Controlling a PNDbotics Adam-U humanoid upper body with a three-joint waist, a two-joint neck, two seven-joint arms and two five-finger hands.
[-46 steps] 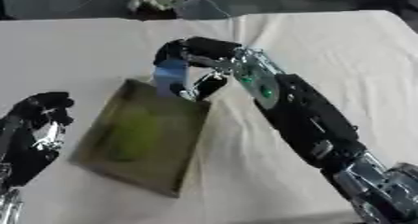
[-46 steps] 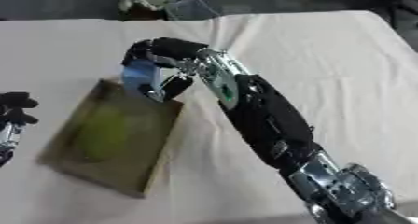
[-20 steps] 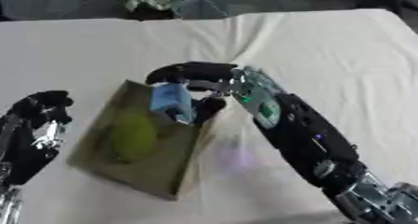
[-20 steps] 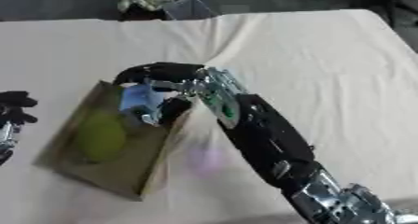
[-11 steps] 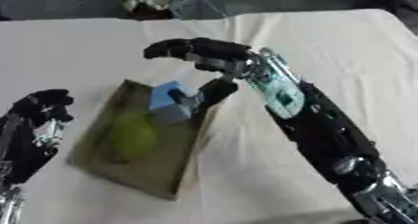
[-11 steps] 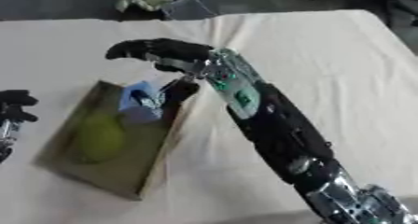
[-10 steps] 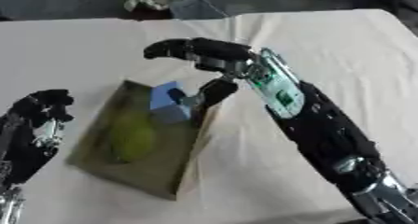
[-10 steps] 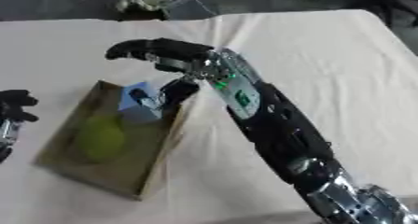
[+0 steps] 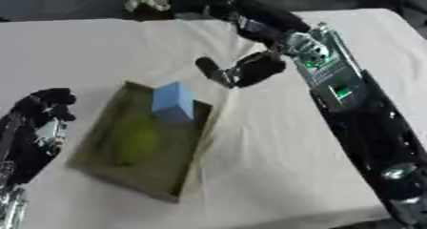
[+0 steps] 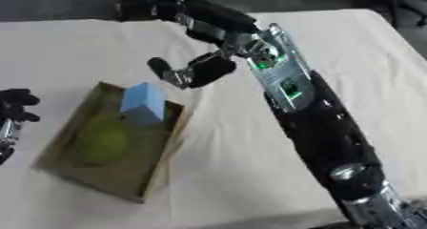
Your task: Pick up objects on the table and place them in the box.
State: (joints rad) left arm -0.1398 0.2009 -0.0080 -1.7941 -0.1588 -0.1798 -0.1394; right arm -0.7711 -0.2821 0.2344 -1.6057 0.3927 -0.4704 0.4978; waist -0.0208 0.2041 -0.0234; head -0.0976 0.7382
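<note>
The box (image 9: 188,175), a shallow olive tray, lies askew toward the left side of the bench (image 9: 275,175). Inside it are a blue block (image 9: 173,101), upright against the far right wall, and a round green object (image 9: 133,140) on the floor nearer the middle.

The right robot hand (image 9: 250,63) is raised over the far part of the bench, beyond the box's far right corner, fingers spread and empty, drawing up and away from the box. The left robot hand (image 9: 43,120) is held above the table at the bench's left edge beside the box, fingers curled, holding nothing.

Judgement: the block's placement looks complete, and the step in hand is the right hand's withdrawal after releasing it. A pale object (image 9: 143,3) lies at the far edge; its nature cannot be determined. The next move calls for drawing the empty hand back clear of the box.
</note>
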